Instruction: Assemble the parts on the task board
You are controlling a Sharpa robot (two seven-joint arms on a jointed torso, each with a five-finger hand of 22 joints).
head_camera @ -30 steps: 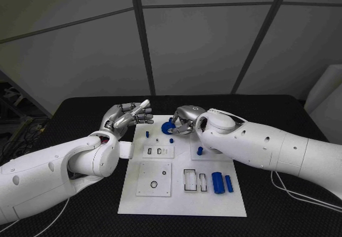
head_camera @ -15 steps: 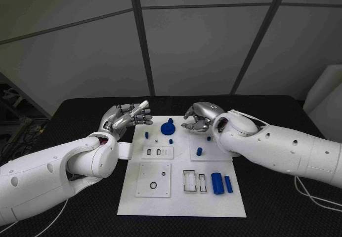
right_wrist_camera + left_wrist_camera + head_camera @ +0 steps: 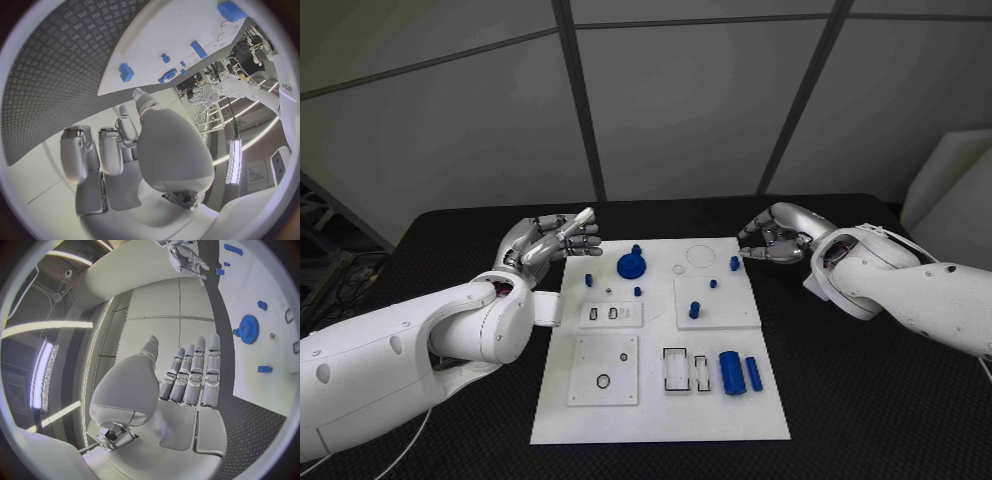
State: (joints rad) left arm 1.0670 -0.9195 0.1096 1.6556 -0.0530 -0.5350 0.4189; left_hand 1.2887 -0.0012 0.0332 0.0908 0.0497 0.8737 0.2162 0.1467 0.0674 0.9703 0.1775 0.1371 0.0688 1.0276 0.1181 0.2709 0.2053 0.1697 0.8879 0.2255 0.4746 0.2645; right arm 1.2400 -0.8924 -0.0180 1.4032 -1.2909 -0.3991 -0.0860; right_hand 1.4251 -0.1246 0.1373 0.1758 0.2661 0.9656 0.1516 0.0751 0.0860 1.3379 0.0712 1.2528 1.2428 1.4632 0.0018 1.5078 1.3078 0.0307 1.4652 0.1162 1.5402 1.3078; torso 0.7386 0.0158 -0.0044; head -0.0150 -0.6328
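Several blue parts sit on the white task board (image 3: 661,420), which lies in the middle of the black table (image 3: 877,400). I see a blue gear (image 3: 632,265) lying flat near the board's far edge, with small blue pegs (image 3: 589,279) close beside it. Two blue cylinders (image 3: 731,372) lie side by side on the board's near right part, just beside rectangular slots (image 3: 678,369). A black-outlined round hole is in the near left plate. I can read no writing on the board.

My left hand (image 3: 557,240) hovers off the board's far left corner, fingers extended, grasping nothing. My right hand (image 3: 776,238) hangs past the far right corner, apart from the board, fingers curled inward with nothing in them.
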